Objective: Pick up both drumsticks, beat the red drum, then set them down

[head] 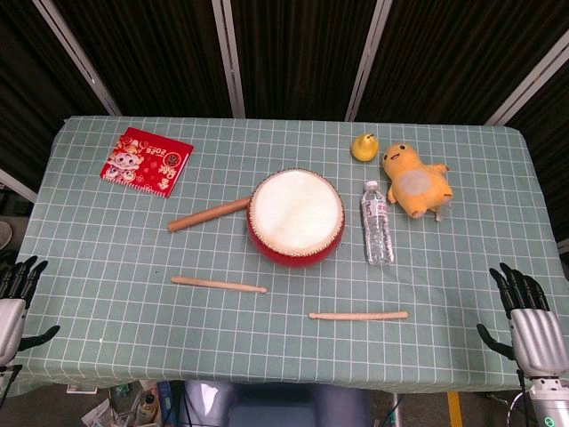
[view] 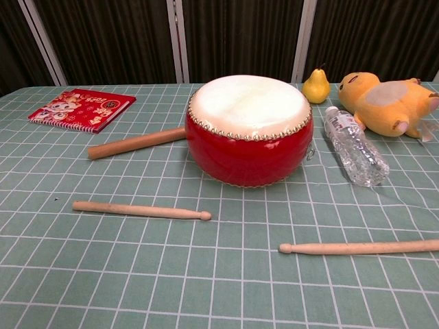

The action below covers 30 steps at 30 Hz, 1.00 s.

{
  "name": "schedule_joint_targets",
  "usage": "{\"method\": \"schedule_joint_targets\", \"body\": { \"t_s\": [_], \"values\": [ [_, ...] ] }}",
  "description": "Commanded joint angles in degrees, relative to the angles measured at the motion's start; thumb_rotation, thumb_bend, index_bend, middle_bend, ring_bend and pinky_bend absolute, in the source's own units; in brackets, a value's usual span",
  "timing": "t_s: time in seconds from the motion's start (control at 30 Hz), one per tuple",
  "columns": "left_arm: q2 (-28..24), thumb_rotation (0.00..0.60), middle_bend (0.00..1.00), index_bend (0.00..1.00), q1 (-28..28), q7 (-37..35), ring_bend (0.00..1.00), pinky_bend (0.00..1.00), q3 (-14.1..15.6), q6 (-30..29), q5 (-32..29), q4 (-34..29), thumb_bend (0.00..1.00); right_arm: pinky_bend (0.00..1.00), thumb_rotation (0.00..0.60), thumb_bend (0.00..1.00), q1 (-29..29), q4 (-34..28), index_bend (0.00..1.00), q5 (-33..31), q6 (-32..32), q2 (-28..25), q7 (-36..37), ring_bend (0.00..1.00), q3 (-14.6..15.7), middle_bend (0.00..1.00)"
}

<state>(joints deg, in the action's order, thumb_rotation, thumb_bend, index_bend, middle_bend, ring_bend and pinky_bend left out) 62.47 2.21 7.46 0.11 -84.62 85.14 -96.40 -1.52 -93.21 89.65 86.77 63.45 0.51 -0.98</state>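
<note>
The red drum (head: 296, 216) with a white skin stands at the table's middle, also in the chest view (view: 249, 129). One drumstick (head: 219, 285) lies in front of it to the left (view: 141, 210). The other drumstick (head: 358, 315) lies in front to the right (view: 360, 247). My left hand (head: 16, 302) hangs at the table's left front corner, fingers spread, holding nothing. My right hand (head: 530, 320) is at the right front corner, fingers spread and empty. Both hands are far from the sticks and show only in the head view.
A thick wooden rod (head: 210, 214) lies against the drum's left side. A water bottle (head: 377, 222) lies right of the drum. Behind it are a yellow plush toy (head: 415, 181) and a yellow pear (head: 364, 147). A red booklet (head: 147, 161) lies at the back left.
</note>
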Motion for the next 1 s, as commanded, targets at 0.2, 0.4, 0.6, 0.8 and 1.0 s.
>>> {"method": "schedule_joint_targets", "body": {
  "t_s": [0.2, 0.4, 0.6, 0.8, 1.0],
  "values": [
    [-0.07, 0.600, 0.00, 0.00, 0.02, -0.03, 0.00, 0.00, 0.05, 0.12, 0.01, -0.06, 0.01, 0.07, 0.600, 0.30, 0.07, -0.14, 0.00, -0.02, 0.03, -0.07, -0.02, 0.00, 0.04, 0.00],
    [-0.22, 0.600, 0.03, 0.00, 0.27, 0.06, 0.02, 0.07, 0.24, 0.94, -0.13, -0.71, 0.01, 0.07, 0.600, 0.30, -0.09, -0.25, 0.00, -0.36, -0.30, -0.09, 0.04, 0.00, -0.14, 0.00],
    [-0.01, 0.600, 0.63, 0.15, 3.78, 1.78, 0.60, 0.73, -1.93, 5.75, -2.95, -3.54, 0.12, 0.07, 0.600, 0.30, -0.17, -0.38, 0.00, -0.17, -0.48, -0.01, -0.11, 0.00, -0.01, 0.00],
    [4.26, 0.600, 0.99, 0.35, 11.06, 8.25, 0.98, 1.00, -7.14, 14.98, -13.37, -6.08, 0.23, 0.07, 0.600, 0.30, 0.01, -0.42, 0.00, -0.10, -0.32, -0.32, 0.88, 0.00, 0.11, 0.00],
    [9.65, 0.600, 1.00, 0.49, 17.30, 17.49, 1.00, 1.00, -10.23, 19.83, -23.24, -6.73, 0.25, 0.07, 0.600, 0.30, -0.05, -0.46, 0.00, -0.06, -0.51, -0.47, 1.13, 0.00, 0.19, 0.00]
  ]
}}
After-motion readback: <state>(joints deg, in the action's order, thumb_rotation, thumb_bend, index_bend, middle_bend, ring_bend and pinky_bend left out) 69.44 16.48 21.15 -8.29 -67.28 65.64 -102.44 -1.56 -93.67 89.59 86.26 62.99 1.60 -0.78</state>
